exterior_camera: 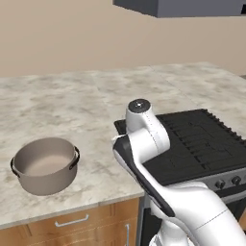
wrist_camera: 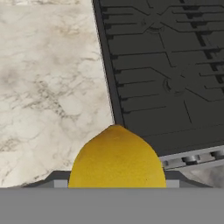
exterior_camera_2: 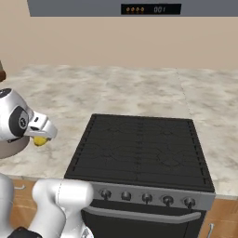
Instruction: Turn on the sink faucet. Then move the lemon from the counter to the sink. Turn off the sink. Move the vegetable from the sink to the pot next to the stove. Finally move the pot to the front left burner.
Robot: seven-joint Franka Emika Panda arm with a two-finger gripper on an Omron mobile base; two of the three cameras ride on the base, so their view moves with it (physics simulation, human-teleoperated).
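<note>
We see the counter point(exterior_camera: 62, 96) first, a big pale stone top with brown cupboards under it. It runs to the left of the stove and behind it too.

Next is the stove point(exterior_camera_2: 142, 148), flat and black, with dark ridged grates on top and a row of knobs along its front. It sits in the counter, to the right of the pot.

Our white arm point(exterior_camera: 149, 144) rises in front of the stove's left edge and bends forward over the place where the stone meets the black top.

The pot point(exterior_camera: 45, 166) is round and grey with a pale inside and two dark handles. It stands on the counter to the left of the stove, well apart from it, close to the front edge. We see nothing inside it.

The lemon point(wrist_camera: 117, 159) is the smallest thing. It is yellow and oval, and it sits in our gripper point(wrist_camera: 117, 181), held up over the counter right beside the stove's left edge. In the right base view it peeks out yellow under the hand point(exterior_camera_2: 41, 139). The jaws are closed on its sides, about half way apart.
</note>
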